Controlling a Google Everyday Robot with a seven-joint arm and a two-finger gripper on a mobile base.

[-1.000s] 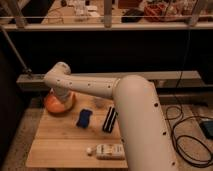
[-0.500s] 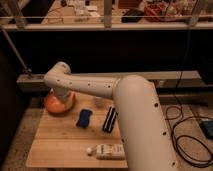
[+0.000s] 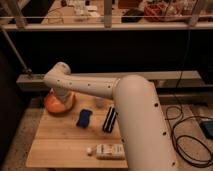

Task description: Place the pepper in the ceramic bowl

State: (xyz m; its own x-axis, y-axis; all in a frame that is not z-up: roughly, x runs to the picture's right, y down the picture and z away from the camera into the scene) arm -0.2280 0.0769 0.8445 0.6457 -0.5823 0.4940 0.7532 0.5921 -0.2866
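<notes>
At the table's (image 3: pixel 60 145) far left, the ceramic bowl (image 3: pixel 54 106) sits directly under the claw (image 3: pixel 64 101), which hangs over its right side; whether the claw is spread or pinching, I cannot tell. The pepper is not visible.

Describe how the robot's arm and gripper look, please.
The arm is a thick, smooth, cream-white tube with rounded joints and a row of small dark dots along its side. No cables show on it. The gripper, down over the ceramic bowl, is hidden behind the arm.
</notes>
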